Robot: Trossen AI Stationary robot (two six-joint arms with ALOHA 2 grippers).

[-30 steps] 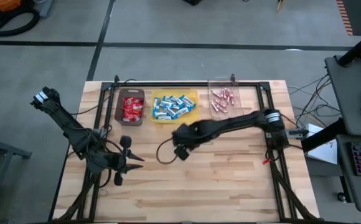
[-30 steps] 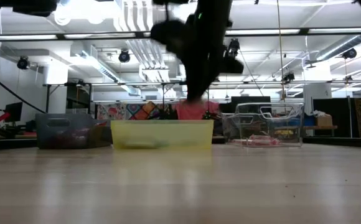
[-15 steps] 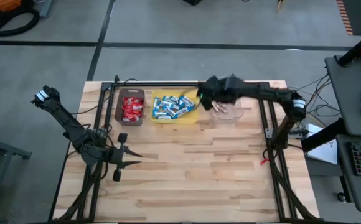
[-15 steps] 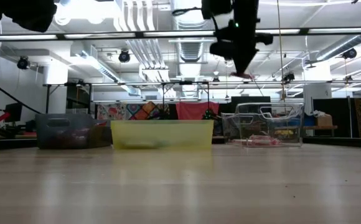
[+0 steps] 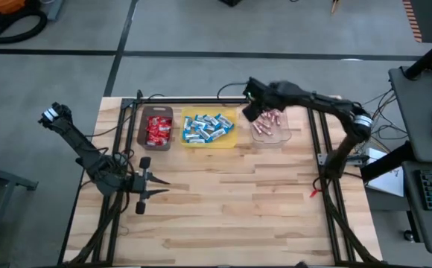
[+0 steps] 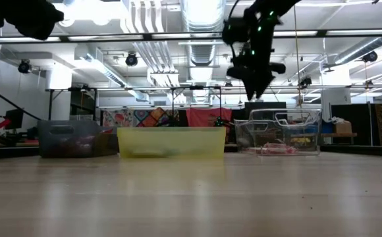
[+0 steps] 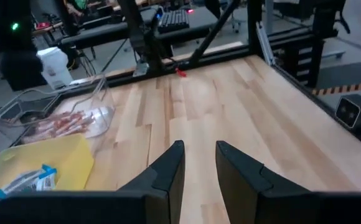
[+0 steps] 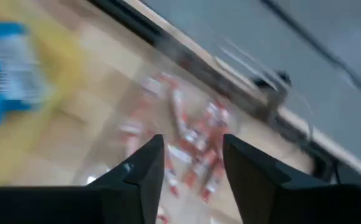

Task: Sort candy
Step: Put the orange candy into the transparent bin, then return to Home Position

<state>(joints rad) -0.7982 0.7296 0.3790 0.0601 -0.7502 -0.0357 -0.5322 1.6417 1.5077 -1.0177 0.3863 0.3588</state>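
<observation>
Three bins stand in a row along the far edge of the wooden table (image 5: 238, 201): a brown bin (image 5: 143, 128) at the left holding red packets (image 5: 157, 130), a yellow bin (image 5: 231, 139) in the middle holding blue-and-white bars (image 5: 205, 127), and a clear bin (image 5: 281, 137) at the right holding slim pink sticks (image 5: 267, 119). All the candy that shows lies inside these bins, each kind in its own. The right gripper (image 5: 252, 109) hangs in the air above the far-left corner of the clear bin, just beside the yellow bin's right end; in the low view it (image 6: 255, 89) sits well above the clear bin's rim, pointing down. Its wrist view looks straight down between two dark fingers (image 8: 140, 171) onto the pink sticks (image 8: 190, 146), and the jaws stand open with a clear gap and nothing between them. The left gripper (image 5: 159, 189) waits high over the bare table near its left side, well apart from the bins, pointing toward the table's middle. In its wrist view the two fingers (image 7: 168, 168) stand slightly apart with only a narrow gap, and nothing is held between them; beyond them show the clear bin (image 7: 18, 109) with its sticks and a corner of the yellow bin (image 7: 75, 162).
</observation>
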